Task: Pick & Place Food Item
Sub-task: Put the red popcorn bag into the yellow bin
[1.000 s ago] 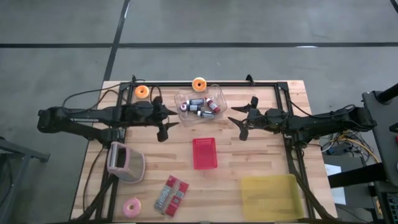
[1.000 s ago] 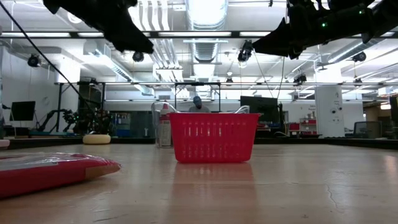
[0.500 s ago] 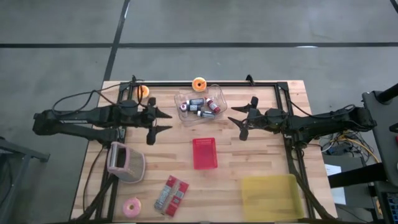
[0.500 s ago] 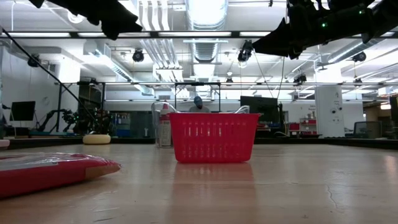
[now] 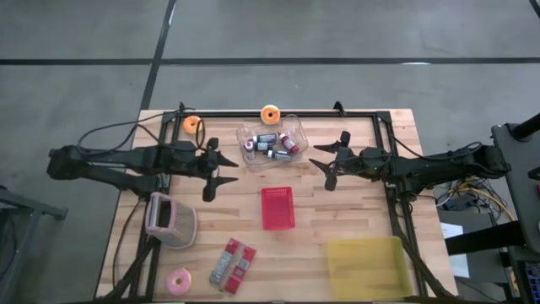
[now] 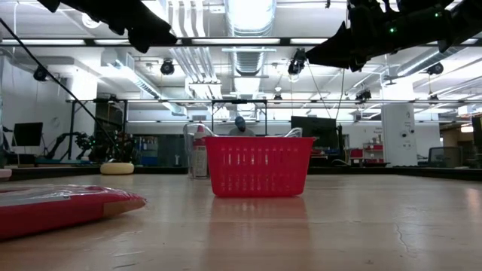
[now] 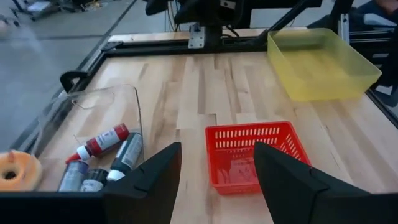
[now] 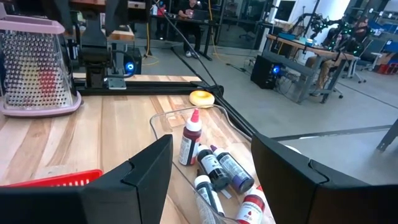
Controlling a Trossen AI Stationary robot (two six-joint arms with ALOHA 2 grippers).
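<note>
Both grippers, left gripper (image 5: 216, 173) and right gripper (image 5: 330, 164), open, flanking clear bottle tray (image 5: 272, 140) above red basket (image 5: 278, 208).

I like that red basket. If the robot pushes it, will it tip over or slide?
The red basket would probably slide, not tip: it sits low and wide on the smooth wooden table. Its thin, holey walls look like light plastic, so it may skid easily. It looks empty, too.

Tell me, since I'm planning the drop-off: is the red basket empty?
Empty, as far as shown. The red basket shows only its bare mesh floor in the left wrist view.
</note>
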